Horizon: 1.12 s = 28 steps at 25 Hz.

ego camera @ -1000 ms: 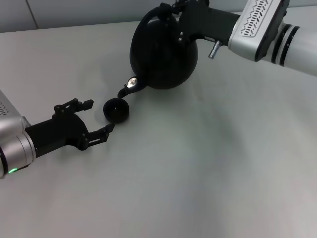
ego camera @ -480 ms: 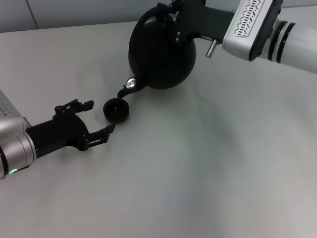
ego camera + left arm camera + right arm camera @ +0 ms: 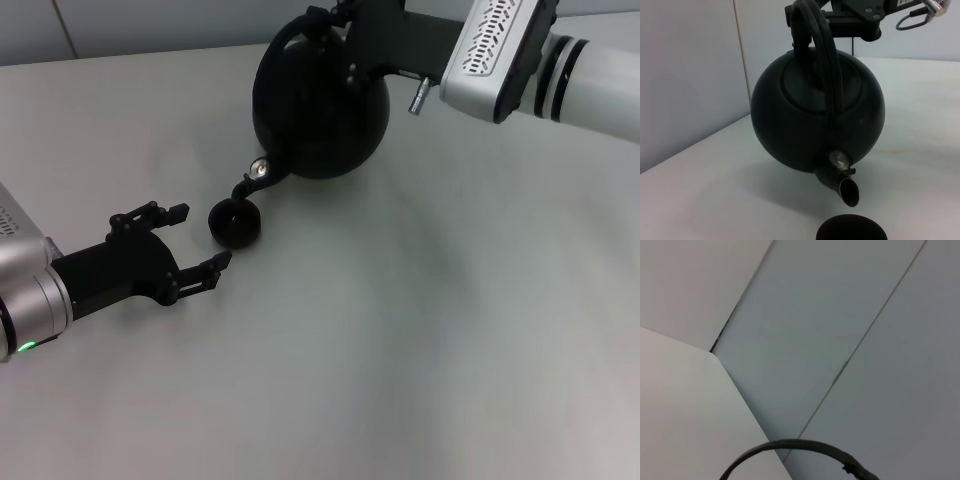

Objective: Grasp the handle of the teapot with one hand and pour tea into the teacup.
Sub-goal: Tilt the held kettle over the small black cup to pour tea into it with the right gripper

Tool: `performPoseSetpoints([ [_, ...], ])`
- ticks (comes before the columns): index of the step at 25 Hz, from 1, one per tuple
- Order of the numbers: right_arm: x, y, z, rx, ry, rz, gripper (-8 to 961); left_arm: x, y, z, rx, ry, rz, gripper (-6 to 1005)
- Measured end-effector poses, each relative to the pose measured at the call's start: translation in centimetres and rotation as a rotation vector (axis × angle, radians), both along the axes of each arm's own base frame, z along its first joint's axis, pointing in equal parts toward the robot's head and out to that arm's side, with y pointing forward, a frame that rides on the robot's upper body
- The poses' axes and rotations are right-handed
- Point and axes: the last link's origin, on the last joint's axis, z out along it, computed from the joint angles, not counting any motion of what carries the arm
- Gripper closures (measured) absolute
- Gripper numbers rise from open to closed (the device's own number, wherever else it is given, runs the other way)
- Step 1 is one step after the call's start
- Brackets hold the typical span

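The matte-black teapot [image 3: 320,110] hangs in the air at the table's far side, tipped with its spout [image 3: 250,185] pointing down just above the teacup [image 3: 235,222]. My right gripper [image 3: 345,15] is shut on the top of the arched handle [image 3: 285,35]. The small dark teacup stands on the table. My left gripper [image 3: 205,235] is open, low on the table, its fingertips just short of the cup. The left wrist view shows the teapot [image 3: 817,120], its handle [image 3: 820,45], its spout [image 3: 847,190] and the cup's rim [image 3: 852,232]. No liquid shows.
The pale grey table [image 3: 420,340] spreads wide to the front and right. A grey panelled wall [image 3: 840,315] rises behind the table's far edge.
My right arm has carried the teapot slightly to the left and away, with the spout still over the teacup. The left gripper and the cup have not moved.
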Motion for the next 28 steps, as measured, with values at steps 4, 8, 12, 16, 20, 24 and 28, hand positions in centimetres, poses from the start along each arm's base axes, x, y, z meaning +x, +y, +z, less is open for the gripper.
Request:
performPoseSetpoints([
  [4,-0.2,0.2,-0.1,0.002,-0.025,0.007,862,0.0,0.0,0.0,-0.001,0.0,0.0,191],
  [8,-0.4,0.2,-0.2,0.001,-0.036,0.016,863,0.0,0.0,0.0,-0.001,0.0,0.002,191],
  [12,-0.5,0.3,-0.3,-0.001,-0.05,0.022,864,-0.1,0.0,0.0,-0.002,0.0,0.002,191],
  [16,-1.1,0.4,-0.7,0.009,-0.073,0.031,864,0.0,0.0,0.0,-0.002,0.0,0.002,191],
  [20,-1.4,0.3,-0.9,0.018,-0.08,0.037,865,0.0,0.0,0.0,-0.002,0.0,0.001,191],
  [24,-1.5,0.3,-1.1,0.018,-0.088,0.04,865,0.0,0.0,0.0,-0.002,0.0,0.002,191],
  [28,-1.4,0.2,-1.1,0.016,-0.086,0.039,865,-0.1,0.0,0.0,-0.002,0.001,0.003,191],
])
